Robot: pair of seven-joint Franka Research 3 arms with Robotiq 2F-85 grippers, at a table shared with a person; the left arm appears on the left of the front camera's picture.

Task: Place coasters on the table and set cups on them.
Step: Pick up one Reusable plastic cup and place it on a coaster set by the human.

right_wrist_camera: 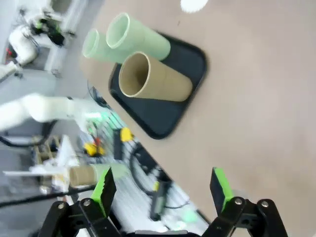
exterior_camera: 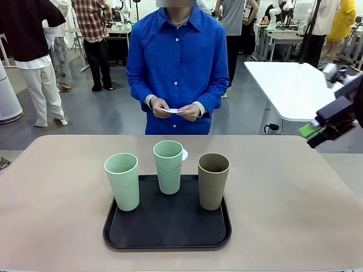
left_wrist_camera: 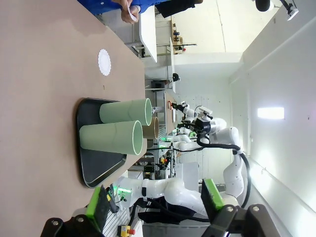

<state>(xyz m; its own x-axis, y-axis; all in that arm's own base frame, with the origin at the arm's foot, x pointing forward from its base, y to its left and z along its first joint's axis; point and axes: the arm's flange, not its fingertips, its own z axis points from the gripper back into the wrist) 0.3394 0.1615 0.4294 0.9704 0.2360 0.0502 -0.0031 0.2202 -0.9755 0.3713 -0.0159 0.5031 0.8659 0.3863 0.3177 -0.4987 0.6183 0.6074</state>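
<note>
Three cups stand on a black tray (exterior_camera: 167, 229): a mint one (exterior_camera: 121, 181) at the left, a mint one (exterior_camera: 169, 167) at the back middle, a brown one (exterior_camera: 213, 181) at the right. One white lacy coaster (exterior_camera: 184, 153) lies on the beige table (exterior_camera: 57, 192) just behind the middle cup; it is the coaster (left_wrist_camera: 104, 62) in the left wrist view and the coaster (right_wrist_camera: 193, 5) in the right wrist view. The person holds more coasters (exterior_camera: 173, 110) in both hands. My right gripper (exterior_camera: 315, 134) hangs open above the table's right edge. My left gripper (left_wrist_camera: 154, 207) is open and holds nothing.
The person in a blue shirt (exterior_camera: 177, 62) stands at the far edge of the table. A white table (exterior_camera: 295, 88) stands behind at the right. Bare tabletop lies to either side of the tray.
</note>
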